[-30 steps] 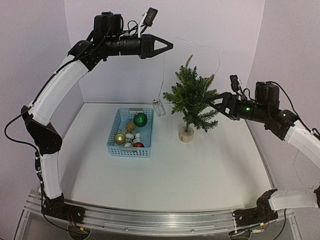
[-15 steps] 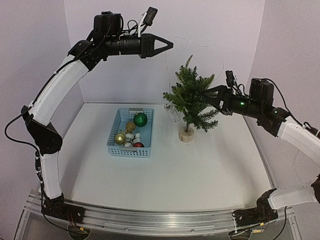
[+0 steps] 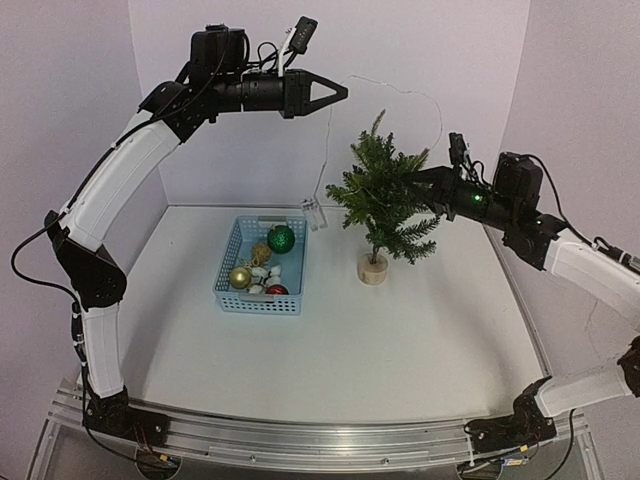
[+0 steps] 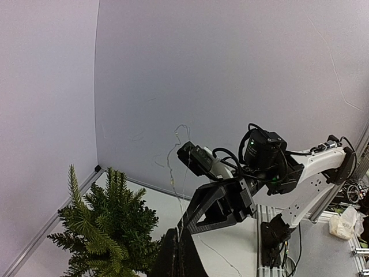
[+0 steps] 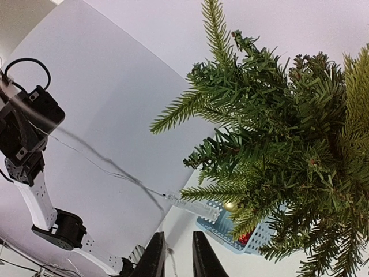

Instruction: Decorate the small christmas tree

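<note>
**Wire over the tree, both arms up at the branches**

The small christmas tree [image 3: 383, 195] stands upright on its round wooden foot toward the back of the white table [image 3: 400, 340], right of centre. No ornament shows on its branches.

The left gripper [image 3: 343, 93] is raised high, above and to the left of the treetop. Its jaws are pressed together on a thin wire [image 3: 327, 150]. One strand hangs straight down from the jaws to a small clear box [image 3: 317, 215], which dangles just beside the tree's left-hand branches. Another strand arcs rightward above the treetop and drops toward the right arm.

The right gripper [image 3: 413, 181] reaches in from the right, level with the upper branches, its tip among the outer needles. In the right wrist view its fingers [image 5: 154, 257] stand close together with only a slim gap between them. Whether the wire sits in that gap I cannot tell. The foliage fills the right half of that view and stands between this gripper and the clear box, which shows past the branch tips.

Left of the tree, well apart from its foot, sits a pale blue basket [image 3: 222, 275]. It holds a green ball [image 3: 281, 238], a gold ball [image 3: 240, 277], a red ball [image 3: 276, 290] and a few small white pieces. The clear box hangs near the basket's far right corner.
</note>
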You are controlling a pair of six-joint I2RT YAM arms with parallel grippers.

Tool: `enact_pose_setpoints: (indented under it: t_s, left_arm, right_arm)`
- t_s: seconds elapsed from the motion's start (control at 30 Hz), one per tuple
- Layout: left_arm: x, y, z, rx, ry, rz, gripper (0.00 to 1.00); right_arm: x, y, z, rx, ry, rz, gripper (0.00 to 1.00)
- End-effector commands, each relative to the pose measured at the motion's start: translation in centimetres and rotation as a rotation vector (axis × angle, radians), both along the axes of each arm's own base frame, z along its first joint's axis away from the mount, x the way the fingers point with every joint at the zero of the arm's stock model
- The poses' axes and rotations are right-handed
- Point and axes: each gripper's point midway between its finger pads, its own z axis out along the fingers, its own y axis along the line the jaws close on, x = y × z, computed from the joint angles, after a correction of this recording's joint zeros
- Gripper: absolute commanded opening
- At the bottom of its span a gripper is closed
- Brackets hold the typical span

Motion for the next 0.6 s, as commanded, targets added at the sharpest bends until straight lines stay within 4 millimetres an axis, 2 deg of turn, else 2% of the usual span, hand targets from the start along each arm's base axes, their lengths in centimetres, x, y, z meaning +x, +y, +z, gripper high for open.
enact_pose_setpoints:
  t_s: [0.0, 0.07, 0.17, 0.23, 0.33, 0.43, 0.5, 0.57]
  left_arm:
    - [-0.5, 1.0, 2.9, -0.061, -0.076, 0.007, 0.0]
    - [-0.2, 1.1, 2.8, -0.062, -0.059, 0.013, 0.0]
    - [0.2, 1.2, 2.0, -0.05, -0.012, 0.017, 0.0]
    - [0.1, 0.7, 0.3, -0.029, 0.049, -0.009, 0.0]
    - [-0.8, -0.8, -3.8, 0.031, 0.144, -0.081, 0.0]
    - [-0.3, -1.7, -6.5, 0.058, 0.182, -0.089, 0.0]
    - [-0.1, -2.0, -6.8, 0.048, 0.176, -0.1, 0.0]
    - [0.0, -2.5, -6.8, 0.028, 0.169, -0.119, 0.0]
  right_arm:
    - [-0.2, 0.0, 1.6, 0.029, -0.05, 0.003, 0.05]
    - [-0.3, -0.3, 1.8, 0.02, -0.058, -0.013, 0.0]
    - [-0.5, -1.6, 2.6, -0.053, -0.083, -0.079, 0.0]
    - [-0.5, -3.1, 4.0, -0.133, -0.112, -0.153, 0.0]
    - [-0.6, -5.9, 6.7, -0.276, -0.155, -0.286, 0.0]
    - [-0.6, -8.1, 9.1, -0.371, -0.216, -0.387, 0.0]
    - [-0.3, -9.5, 11.3, -0.425, -0.274, -0.465, 0.0]
    - [0.3, -10.0, 12.7, -0.489, -0.334, -0.5, 0.0]
